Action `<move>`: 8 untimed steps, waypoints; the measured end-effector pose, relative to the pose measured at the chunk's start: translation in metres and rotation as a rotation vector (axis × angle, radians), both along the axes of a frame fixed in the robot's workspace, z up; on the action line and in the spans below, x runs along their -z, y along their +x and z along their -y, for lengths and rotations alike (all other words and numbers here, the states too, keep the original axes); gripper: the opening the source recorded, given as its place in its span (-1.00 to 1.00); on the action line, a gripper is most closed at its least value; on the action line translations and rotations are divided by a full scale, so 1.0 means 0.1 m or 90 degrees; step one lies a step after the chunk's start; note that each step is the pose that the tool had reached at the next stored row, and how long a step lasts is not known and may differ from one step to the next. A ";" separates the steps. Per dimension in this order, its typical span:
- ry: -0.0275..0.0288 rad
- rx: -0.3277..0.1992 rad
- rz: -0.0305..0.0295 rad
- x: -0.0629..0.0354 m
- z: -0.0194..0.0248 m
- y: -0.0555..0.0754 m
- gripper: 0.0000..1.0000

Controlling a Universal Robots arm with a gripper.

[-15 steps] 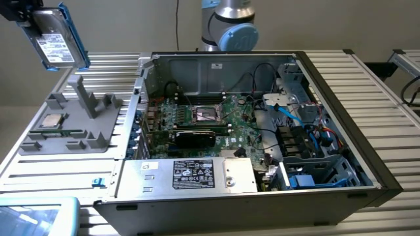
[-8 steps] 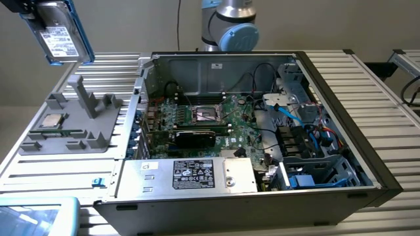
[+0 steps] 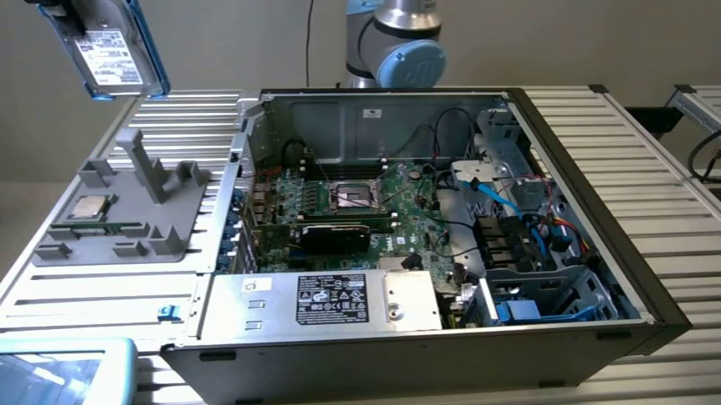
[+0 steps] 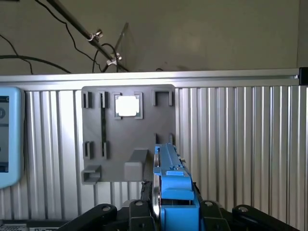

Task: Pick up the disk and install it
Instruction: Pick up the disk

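The black pincer (image 4: 171, 209) is gripping the flat rectangular silver-grey metal disk (image 4: 171, 187), its jaws closed on the two broad faces. The disk is hanging in the air, clear of every surface. The blue plastic bracket (image 4: 168, 166) round the disk's edges is reaching out past the jaws, and in the exterior view the white printed label is facing the camera.

Below the pincer, a flat grey plastic fixture plate (image 4: 127, 139) with raised slots and posts is lying on the ribbed aluminium table (image 4: 231, 144). A small square silver CPU chip (image 4: 128, 106) is sitting in one of the plate's recesses, apart from the disk. Off to one side of the pincer, a light-blue framed flat device (image 4: 9, 139) is resting on the same table.

Farthest from the pincer, the open black computer case (image 3: 394, 363) is lying on its side. It is showing a green motherboard (image 3: 360, 198) and a big silver box with a black label (image 3: 338, 299). The grey-and-blue robot arm (image 3: 394, 42) is standing behind it.
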State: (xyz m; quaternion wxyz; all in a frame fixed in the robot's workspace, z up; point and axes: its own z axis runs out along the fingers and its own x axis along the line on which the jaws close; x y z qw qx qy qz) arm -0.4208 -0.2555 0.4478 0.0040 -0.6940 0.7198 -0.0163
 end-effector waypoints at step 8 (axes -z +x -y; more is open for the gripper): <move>0.0022 0.000 0.0000 -0.157 0.005 0.19 -0.25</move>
